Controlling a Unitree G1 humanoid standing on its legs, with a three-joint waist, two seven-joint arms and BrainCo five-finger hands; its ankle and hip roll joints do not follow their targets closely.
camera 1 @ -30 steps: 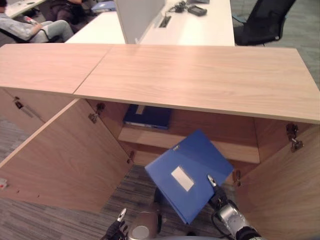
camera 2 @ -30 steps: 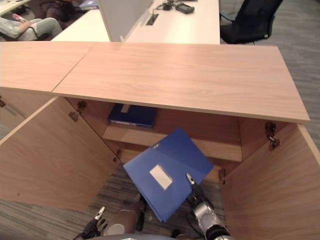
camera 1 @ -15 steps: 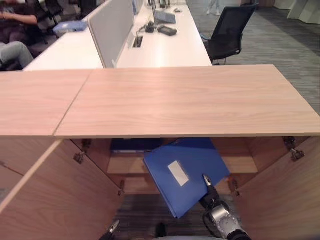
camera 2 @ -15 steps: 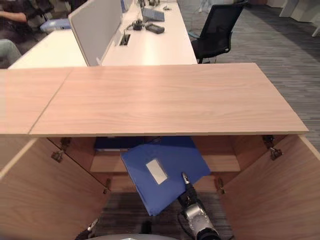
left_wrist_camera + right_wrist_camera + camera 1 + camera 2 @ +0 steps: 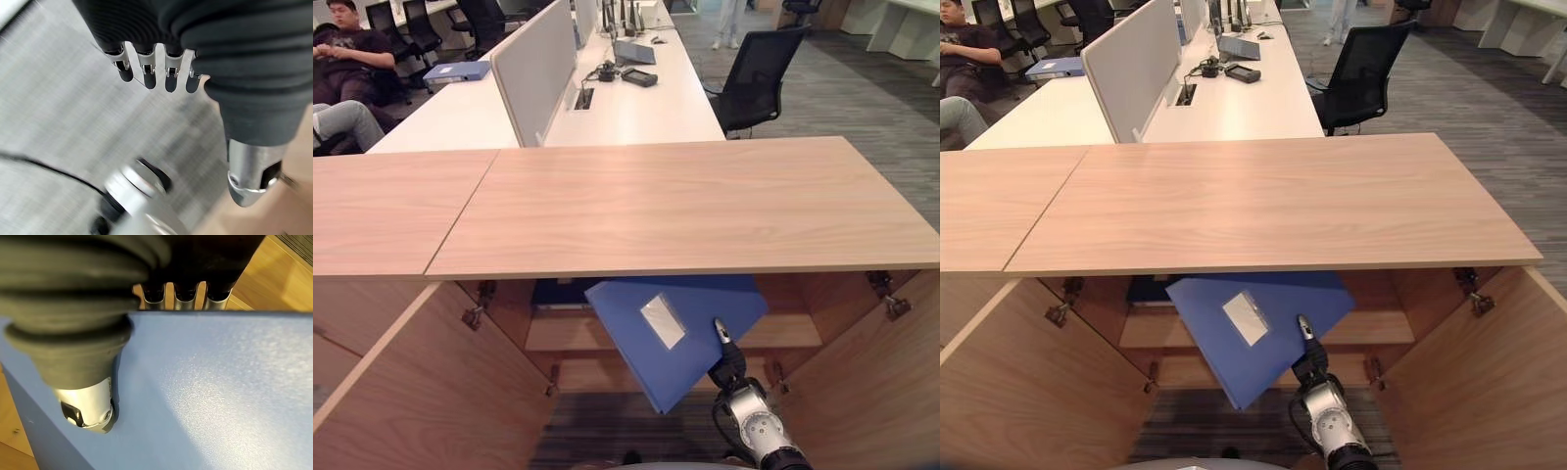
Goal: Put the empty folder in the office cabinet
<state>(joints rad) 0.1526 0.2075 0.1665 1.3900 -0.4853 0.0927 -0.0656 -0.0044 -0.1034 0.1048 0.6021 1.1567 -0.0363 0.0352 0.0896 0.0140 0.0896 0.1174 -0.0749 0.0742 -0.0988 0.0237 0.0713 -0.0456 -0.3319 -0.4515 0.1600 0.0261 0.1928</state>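
Pinching a flat blue folder point(image 5: 675, 333) in the right hand point(image 5: 728, 364), tilted at the open light-wood cabinet point(image 5: 685, 201), left hand point(image 5: 161, 73) relaxed, empty.

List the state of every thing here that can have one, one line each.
Blue folder: closed, tilted, held at the cabinet opening.
Cabinet doors: open on both sides.
Second folder: lying flat on the shelf inside.
Right hand: shut on the blue folder.
Left hand: open, holding nothing.
Office chair: unoccupied.
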